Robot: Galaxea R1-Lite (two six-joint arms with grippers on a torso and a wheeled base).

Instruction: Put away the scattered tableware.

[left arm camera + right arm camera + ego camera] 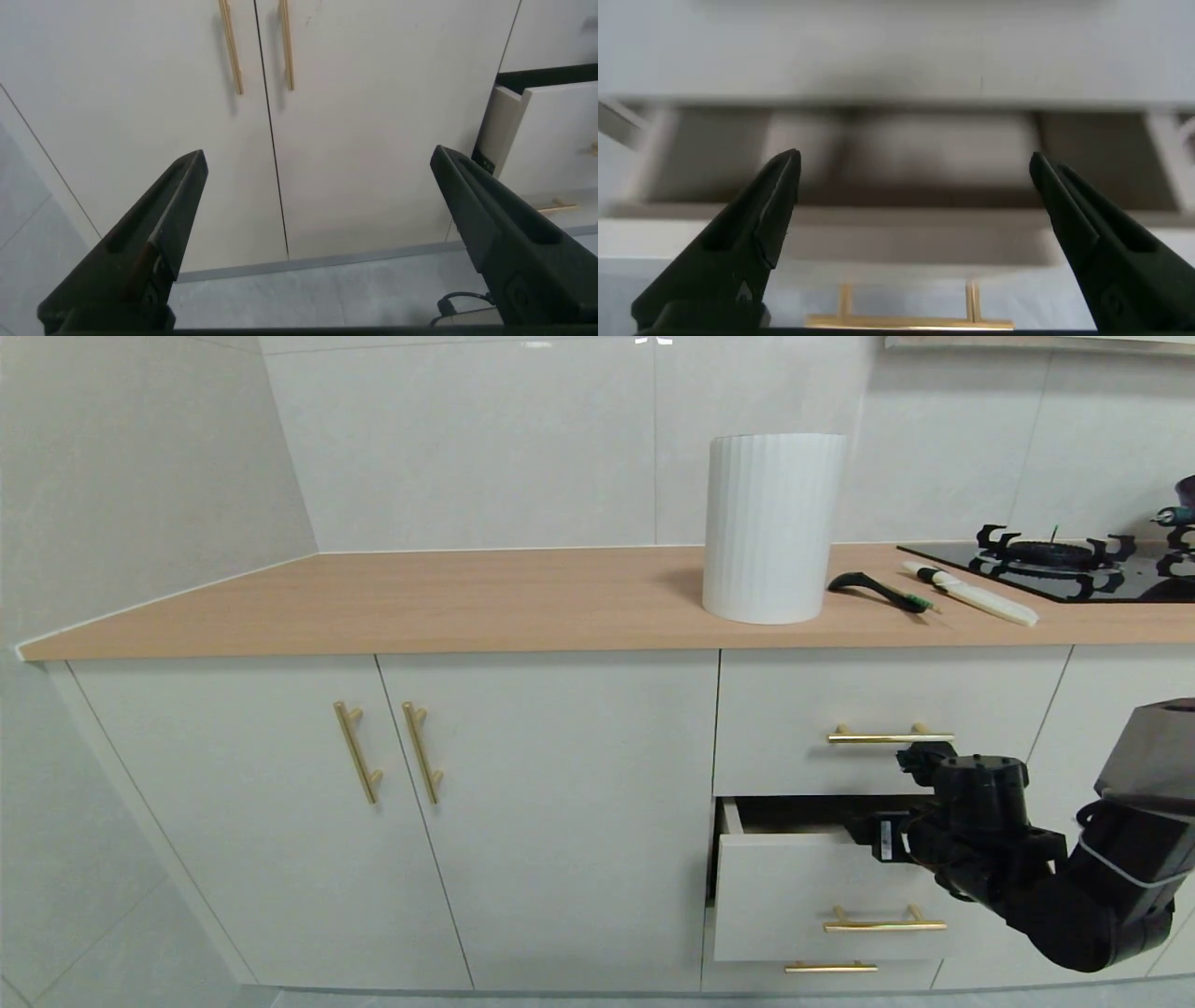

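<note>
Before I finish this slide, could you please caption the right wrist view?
Open right gripper poised at the pulled-out drawer with the gold handle.

Open drawer (906,245): interior blurred, contents indistinct. R edge cuts off hob (1074,565) & dark item (1186,490) by it. On surface (467,602), black-handled utensil (878,588) & white utensil (980,597): too small to ID type.

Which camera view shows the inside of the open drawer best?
The right wrist view: it looks straight into the open drawer. The head view shows its front and a dark strip inside; the left wrist view only its corner.
</note>
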